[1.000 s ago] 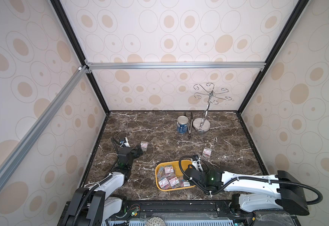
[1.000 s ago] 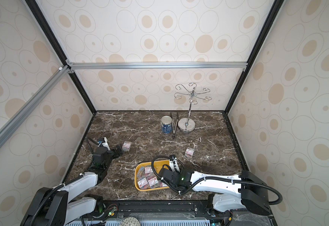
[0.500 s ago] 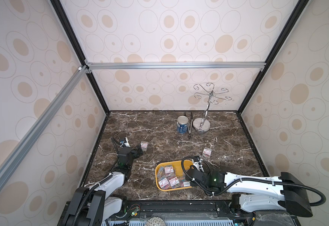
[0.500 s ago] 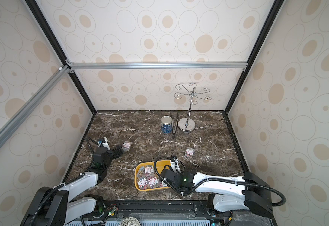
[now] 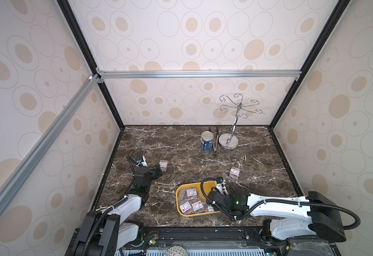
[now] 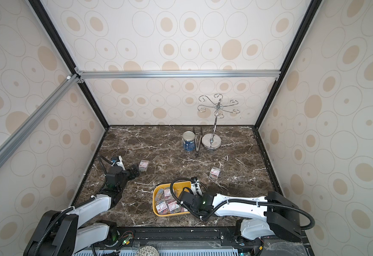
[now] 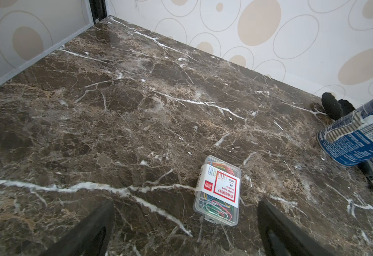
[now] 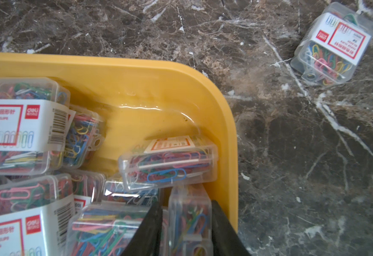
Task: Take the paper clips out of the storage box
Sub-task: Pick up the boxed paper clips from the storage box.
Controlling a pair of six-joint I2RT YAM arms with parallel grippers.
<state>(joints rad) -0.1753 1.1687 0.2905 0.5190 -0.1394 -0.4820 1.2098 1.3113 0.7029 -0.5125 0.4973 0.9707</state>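
The right tool (image 8: 189, 228) pinches one upright case (image 8: 190, 210) of paper clips (image 8: 21, 130) close against the wall of the storage box (image 8: 227, 137). The box sits at 6 o'clock on the tabletop (image 5: 181, 144) with most cases inside it. The left tool (image 7: 185, 208), spread wide and empty, hangs by a loose case (image 7: 217, 190) at 9 o'clock. A second loose case (image 5: 234, 172) lies toward 3 o'clock.

The clear plastic looks slick, so a shallow grip may let the upright case twist out as it rises. A tilted case (image 8: 167, 164) lies just beside it and could be dragged along or tipped over the rim. The light box may slide if the case catches the wall. A lid popping open would scatter clips.

The red-and-white labels read "deli", "PAPER CLIPS", "3#" and what looks like "No.0024", with Chinese characters and a side barcode. The tin can (image 7: 356, 137) at 1 o'clock has a blue label and barcode, its text too small to read.
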